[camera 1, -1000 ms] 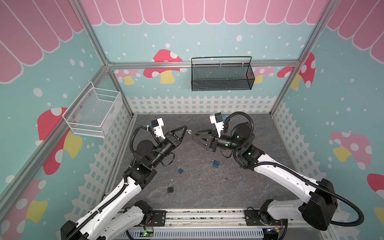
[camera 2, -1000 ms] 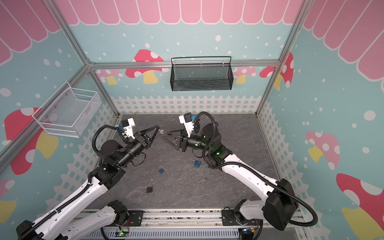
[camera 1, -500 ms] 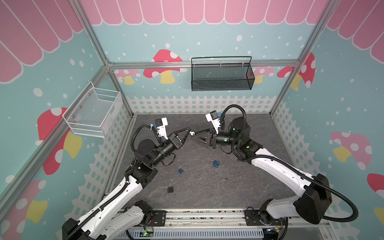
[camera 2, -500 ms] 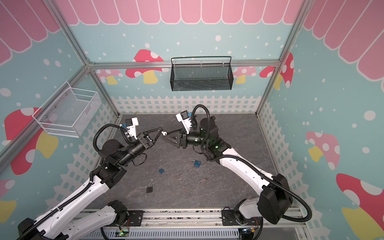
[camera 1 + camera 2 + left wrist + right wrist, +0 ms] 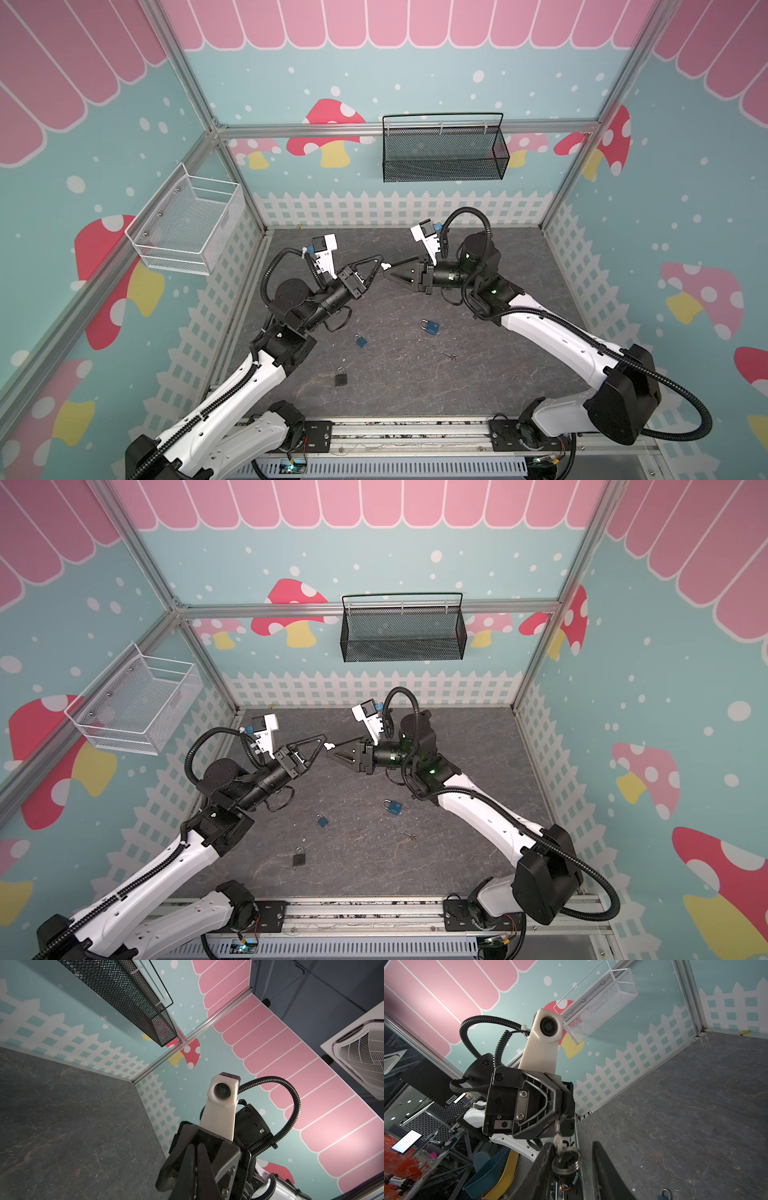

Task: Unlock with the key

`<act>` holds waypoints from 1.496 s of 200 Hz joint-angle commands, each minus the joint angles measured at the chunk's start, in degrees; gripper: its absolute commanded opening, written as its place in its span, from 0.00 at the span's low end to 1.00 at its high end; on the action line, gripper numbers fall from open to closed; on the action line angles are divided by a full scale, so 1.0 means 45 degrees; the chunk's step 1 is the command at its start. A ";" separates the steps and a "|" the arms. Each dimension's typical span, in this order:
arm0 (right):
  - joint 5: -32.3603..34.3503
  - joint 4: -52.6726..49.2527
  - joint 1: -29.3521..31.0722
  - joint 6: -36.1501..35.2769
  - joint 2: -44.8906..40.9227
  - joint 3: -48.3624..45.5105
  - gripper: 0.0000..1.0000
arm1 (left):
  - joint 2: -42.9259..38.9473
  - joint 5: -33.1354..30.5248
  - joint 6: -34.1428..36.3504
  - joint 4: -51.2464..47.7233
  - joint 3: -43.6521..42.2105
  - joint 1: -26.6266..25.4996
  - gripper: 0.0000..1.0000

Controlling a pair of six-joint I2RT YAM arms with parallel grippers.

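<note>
While the left end effector clenches the key above the far middle of the surface, the right end effector faces it with parted jaws either side of the key's ring. Nearer, a blue padlock lies on the surface just right of centre.

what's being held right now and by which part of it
The left gripper pinches the key by the end opposite its ring; the ring end sits between the open jaws of the right gripper, ungripped.
</note>
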 commanded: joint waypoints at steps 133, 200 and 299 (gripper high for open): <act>-0.0333 0.1488 -0.0060 0.0941 0.0144 -0.0253 0.00 | -0.0062 0.0033 0.0558 0.0321 -0.0007 -0.0061 0.00; 0.0745 0.0942 -0.0192 -0.0703 -0.0824 -0.1199 0.00 | -0.0903 -0.0625 0.0373 -0.0925 0.0019 0.0409 0.42; 0.2673 -0.0035 -0.0095 -0.4109 -0.1781 -0.2411 0.00 | -0.1287 -0.0563 0.0282 -0.2656 -0.0116 0.0718 0.51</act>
